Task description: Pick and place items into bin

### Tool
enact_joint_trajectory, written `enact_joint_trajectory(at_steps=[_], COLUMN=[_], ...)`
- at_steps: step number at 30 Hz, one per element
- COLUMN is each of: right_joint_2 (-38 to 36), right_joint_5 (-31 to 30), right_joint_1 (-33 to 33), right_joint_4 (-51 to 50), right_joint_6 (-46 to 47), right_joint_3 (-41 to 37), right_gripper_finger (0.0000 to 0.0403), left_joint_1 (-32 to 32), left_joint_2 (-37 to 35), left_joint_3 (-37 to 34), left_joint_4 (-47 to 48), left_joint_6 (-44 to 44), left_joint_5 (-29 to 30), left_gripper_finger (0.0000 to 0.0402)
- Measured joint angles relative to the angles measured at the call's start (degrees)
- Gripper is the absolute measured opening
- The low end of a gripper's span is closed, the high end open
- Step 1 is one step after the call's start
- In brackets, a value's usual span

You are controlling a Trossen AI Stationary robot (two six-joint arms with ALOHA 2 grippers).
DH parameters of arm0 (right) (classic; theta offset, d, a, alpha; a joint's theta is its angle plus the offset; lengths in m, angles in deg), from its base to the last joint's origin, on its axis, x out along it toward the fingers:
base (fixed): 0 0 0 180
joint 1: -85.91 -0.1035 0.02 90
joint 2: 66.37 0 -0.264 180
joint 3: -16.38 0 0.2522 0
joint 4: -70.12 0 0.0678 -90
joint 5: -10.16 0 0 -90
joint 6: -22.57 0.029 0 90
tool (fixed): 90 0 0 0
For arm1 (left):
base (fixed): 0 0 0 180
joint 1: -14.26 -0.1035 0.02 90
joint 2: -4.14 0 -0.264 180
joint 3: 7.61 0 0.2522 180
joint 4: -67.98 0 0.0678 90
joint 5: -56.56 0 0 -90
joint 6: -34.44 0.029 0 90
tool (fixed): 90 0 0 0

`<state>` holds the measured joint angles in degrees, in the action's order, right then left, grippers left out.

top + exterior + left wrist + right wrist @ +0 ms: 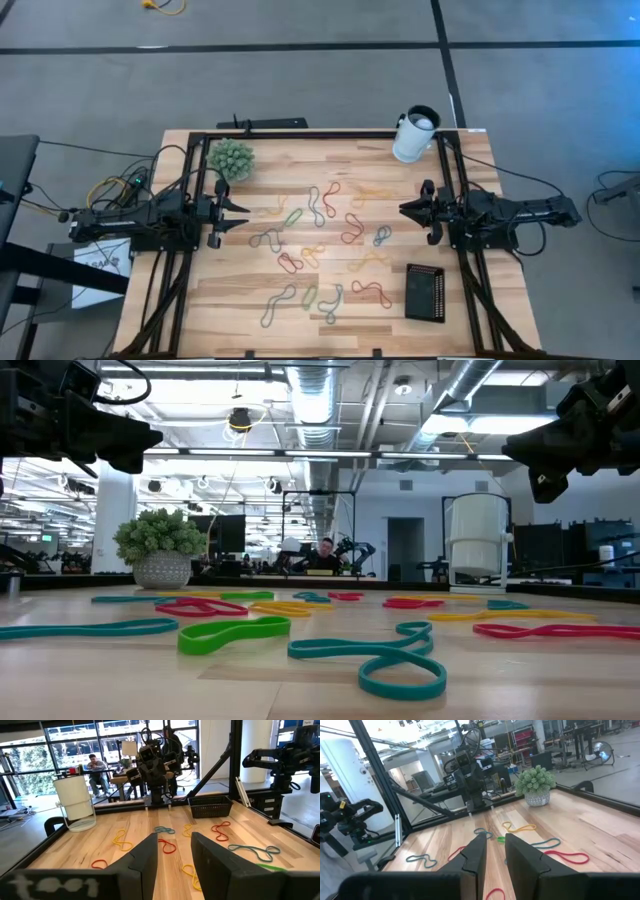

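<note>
The rubber bands (318, 240) lie scattered on the bench (250, 310), beside the empty black bin (425, 292). The left gripper (240, 214) and right gripper (405, 209) hover at opposite edges, fingers slightly parted, holding nothing, apparently staged before the first pick.

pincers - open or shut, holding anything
Left pincer: open, empty, above the table's left side.
Right pincer: open, empty, above the table's right side.

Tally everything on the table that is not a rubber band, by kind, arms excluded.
black tray: 1
white cup: 1
green potted plant: 1
Total: 3
</note>
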<state>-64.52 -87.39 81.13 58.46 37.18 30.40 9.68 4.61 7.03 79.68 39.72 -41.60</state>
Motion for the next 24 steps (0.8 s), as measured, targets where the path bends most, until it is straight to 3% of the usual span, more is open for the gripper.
enact_joint_trajectory(at_steps=[24], right_joint_2=[0.01], right_joint_5=[-0.01], right_joint_1=[-0.01], right_joint_4=[0.00], right_joint_6=[0.00], right_joint_3=[0.00], right_gripper_finger=[0.0066], left_joint_1=[0.00], left_joint_2=[0.00], left_joint_3=[0.00], left_joint_4=[0.00], left_joint_6=[-0.14], left_joint_5=[0.00], left_gripper_finger=[0.0109])
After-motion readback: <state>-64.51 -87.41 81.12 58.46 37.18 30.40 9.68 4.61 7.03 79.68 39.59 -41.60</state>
